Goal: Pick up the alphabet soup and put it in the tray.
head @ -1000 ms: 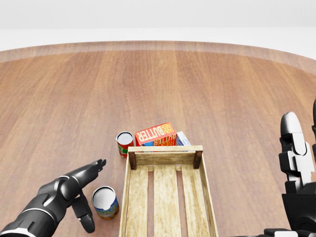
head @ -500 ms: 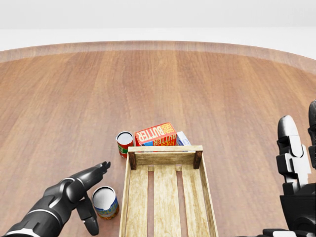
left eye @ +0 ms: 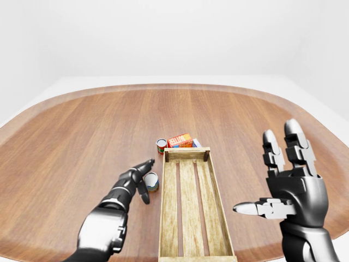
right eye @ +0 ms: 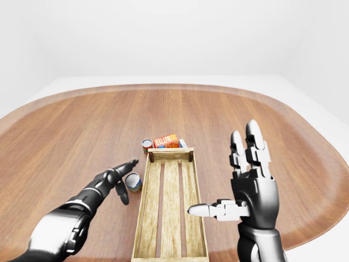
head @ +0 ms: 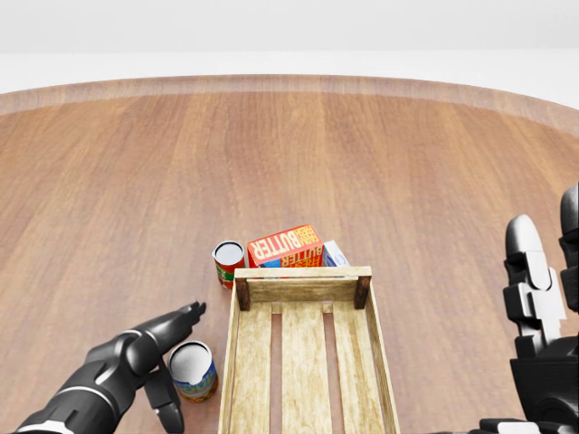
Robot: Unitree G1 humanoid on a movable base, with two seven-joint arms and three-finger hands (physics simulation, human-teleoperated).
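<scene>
Left hand [head: 154, 362] is spread open right beside the soup can [head: 193, 371], at about 9 o'clock of the wooden tray [head: 308, 362] (nothing in it). Reach step; next, fingers need to wrap the can. Right hand [left eye: 289, 188] hangs open.

A broad wooden table [left eye: 82, 131] with rounded corners and a paler band along its rim stretches away beyond both robot hands, its grain running lengthwise. Past its curved far edge lies a pale floor [left eye: 180, 79], meeting plain white walls [left eye: 163, 33]. The light is soft and even, and the table casts almost no shadow.
</scene>
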